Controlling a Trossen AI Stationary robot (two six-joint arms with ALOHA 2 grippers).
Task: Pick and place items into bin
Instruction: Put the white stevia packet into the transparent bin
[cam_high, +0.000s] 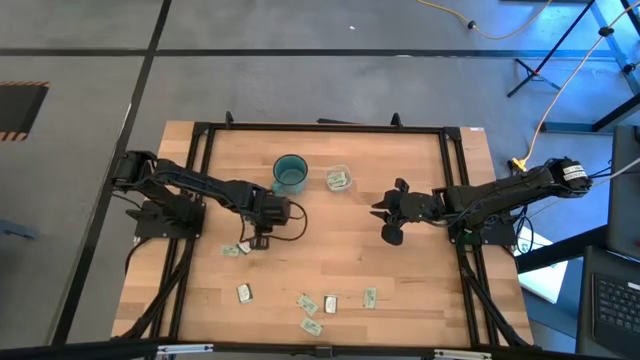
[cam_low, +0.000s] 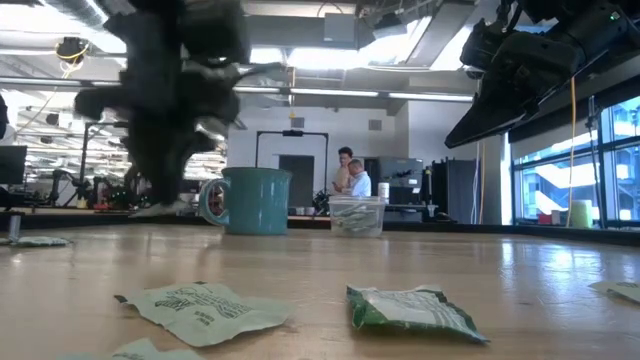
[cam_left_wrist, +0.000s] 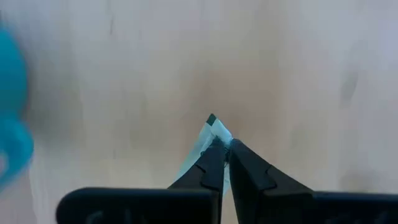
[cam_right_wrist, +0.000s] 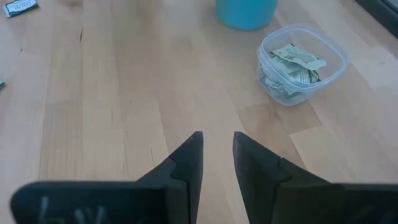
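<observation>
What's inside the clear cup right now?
The clear cup holds a loose heap of crumpled pale green packets, seen through its open top and see-through wall. They overlap, so those underneath are covered and an exact count cannot be made.

In the left wrist view the pale green packet (cam_left_wrist: 211, 134) shows only a corner and one edge; the rest sits hidden between the pinched fingers (cam_left_wrist: 208, 171) of the left tool (cam_left_wrist: 222, 148). The teal mug (cam_left_wrist: 12, 124) at nine o'clock is a blur cut by the picture's edge. In the low view the left arm (cam_low: 165, 90) is smeared, its tip unreadable. The print on the near packets (cam_low: 205, 310) is too small to read. In the high view the contents of the clear cup (cam_high: 338, 179) are too small to count. In the right wrist view a packet (cam_right_wrist: 18, 6) at eleven o'clock is clipped by the edge.
</observation>
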